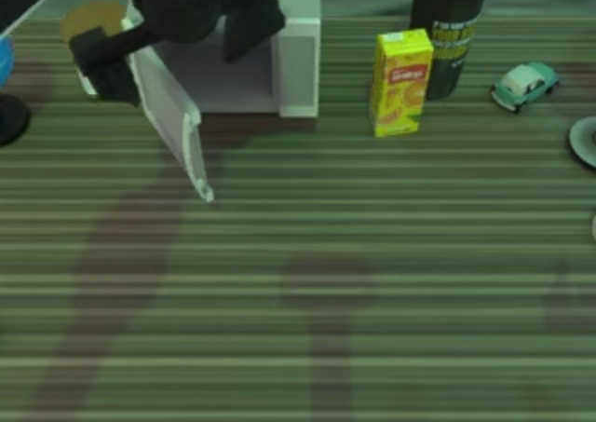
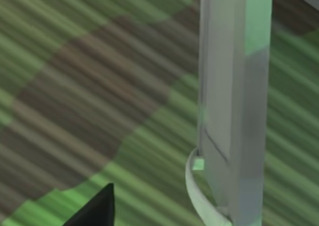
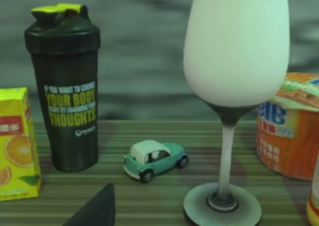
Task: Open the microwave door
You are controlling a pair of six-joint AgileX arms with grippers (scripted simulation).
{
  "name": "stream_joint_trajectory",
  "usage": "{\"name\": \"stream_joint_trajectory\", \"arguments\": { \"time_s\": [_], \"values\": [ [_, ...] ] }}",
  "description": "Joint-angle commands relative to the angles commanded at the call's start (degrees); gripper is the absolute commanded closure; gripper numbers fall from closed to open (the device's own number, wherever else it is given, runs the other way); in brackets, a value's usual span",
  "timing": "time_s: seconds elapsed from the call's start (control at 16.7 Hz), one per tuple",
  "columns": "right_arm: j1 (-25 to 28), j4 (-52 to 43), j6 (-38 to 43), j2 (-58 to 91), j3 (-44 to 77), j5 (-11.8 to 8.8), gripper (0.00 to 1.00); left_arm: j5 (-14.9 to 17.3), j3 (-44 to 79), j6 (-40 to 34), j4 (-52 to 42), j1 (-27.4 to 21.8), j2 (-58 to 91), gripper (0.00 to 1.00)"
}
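The microwave (image 1: pixel 296 63) stands at the table's back left, a pale grey-white box. Its door (image 1: pixel 168 115) is swung far out towards the front, with the curved handle (image 1: pixel 197 156) near its free end. My left gripper (image 1: pixel 101 68) hangs at the outer face of the door, close to the hinge side, apart from the handle. In the left wrist view the door edge (image 2: pixel 234 101) and handle (image 2: pixel 199 196) run ahead, and one dark fingertip (image 2: pixel 102 206) sits well off to the side, so the gripper is open. My right gripper is parked out of the top view, open, with one fingertip (image 3: pixel 102 206) showing.
A yellow juice carton (image 1: pixel 400 82), a black shaker bottle (image 1: pixel 452 31) and a small teal toy car (image 1: pixel 524 85) stand right of the microwave. A wine glass (image 3: pixel 234 61) and an orange tub (image 3: pixel 291 126) are at the far right. A blue object (image 1: pixel 5 59) sits at the left edge.
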Motion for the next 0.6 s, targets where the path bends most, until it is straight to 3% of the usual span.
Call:
{"name": "stream_joint_trajectory", "arguments": {
  "time_s": [0.3,0.6],
  "values": [
    [0.00,0.00,0.00,0.00,0.00,0.00,0.00,0.20,-12.97,1.51,11.42,1.50,-1.90,0.00],
    [0.00,0.00,0.00,0.00,0.00,0.00,0.00,0.23,-14.28,1.71,12.70,1.69,-2.06,0.00]
  ]
}}
